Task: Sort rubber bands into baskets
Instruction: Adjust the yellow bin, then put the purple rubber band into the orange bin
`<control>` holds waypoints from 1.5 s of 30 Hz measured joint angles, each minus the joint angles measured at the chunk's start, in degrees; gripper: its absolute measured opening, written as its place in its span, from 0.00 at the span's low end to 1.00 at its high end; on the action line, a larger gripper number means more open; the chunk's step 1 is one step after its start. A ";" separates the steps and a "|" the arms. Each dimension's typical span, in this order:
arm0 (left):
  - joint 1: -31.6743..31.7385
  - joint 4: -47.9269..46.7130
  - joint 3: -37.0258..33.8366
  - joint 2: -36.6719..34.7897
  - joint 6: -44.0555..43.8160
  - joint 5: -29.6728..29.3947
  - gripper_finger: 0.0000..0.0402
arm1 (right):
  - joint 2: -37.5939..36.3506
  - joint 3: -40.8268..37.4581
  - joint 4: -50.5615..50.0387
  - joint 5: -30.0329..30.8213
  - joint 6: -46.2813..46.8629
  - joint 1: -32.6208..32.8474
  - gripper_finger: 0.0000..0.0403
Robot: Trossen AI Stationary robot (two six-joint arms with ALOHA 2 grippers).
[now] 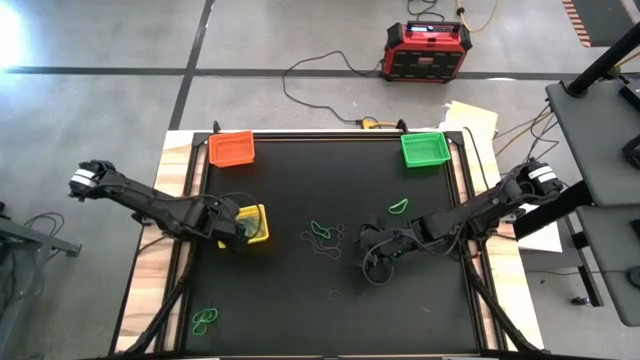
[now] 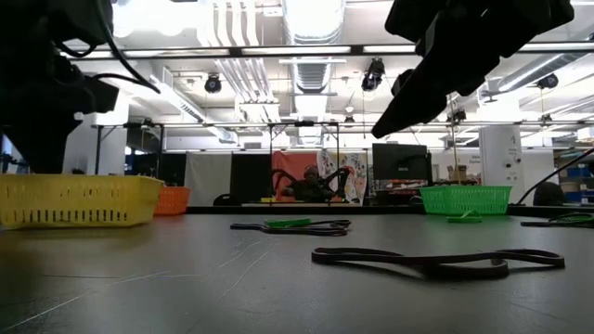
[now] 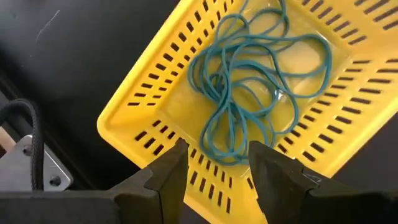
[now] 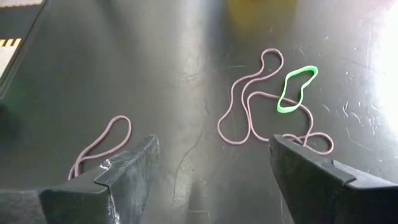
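The yellow basket stands at the mat's left and holds a tangle of blue rubber bands. My left gripper hangs just above that basket's near rim, pointing down, open, with nothing between its fingers. The orange basket and the green basket stand at the far edge. Brownish rubber bands and a green one lie flat on the mat at its middle. My right gripper slants down above the mat just to their right, open wide and touching nothing.
More green bands lie near the front left corner and right of centre. A brownish band lies close under my right gripper. A red-and-black box with cables stands on the floor behind the table.
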 joint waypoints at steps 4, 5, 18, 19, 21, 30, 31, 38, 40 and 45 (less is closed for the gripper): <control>2.13 0.03 -0.15 0.15 -0.12 -0.84 0.39 | -0.06 0.00 0.71 0.04 -2.17 -0.57 0.73; 2.84 0.01 -0.15 0.15 0.01 -1.19 0.39 | -0.04 0.00 0.98 0.08 -2.77 -0.72 0.73; 15.14 -3.28 -0.44 0.30 9.72 -3.82 0.39 | -0.10 0.00 2.96 0.10 -5.38 -1.69 0.72; 15.78 -3.27 -0.44 0.30 10.55 -4.29 0.39 | -0.13 0.00 3.19 0.13 -5.38 -1.69 0.72; 17.13 -3.28 -0.44 0.29 12.43 -4.39 0.39 | -0.15 0.00 3.43 0.33 -5.39 -1.69 0.71; 16.13 -5.22 8.95 0.02 18.44 -4.31 0.39 | -1.52 -0.02 2.96 1.51 -6.39 -2.08 0.70; 15.27 -4.97 10.75 0.02 20.02 -4.31 0.39 | -1.68 -0.02 2.83 1.50 -6.86 -2.06 0.70; 4.79 12.88 15.77 0.11 28.99 -4.79 0.39 | -1.66 -0.02 2.88 2.26 -6.29 -1.81 0.66; 0.84 20.22 15.34 0.18 29.50 -5.69 0.39 | -1.64 -0.02 2.88 4.27 -7.33 -1.51 0.65; -6.09 37.39 11.81 2.88 36.18 -15.80 0.39 | -1.66 -0.04 2.83 12.41 -13.55 0.76 0.64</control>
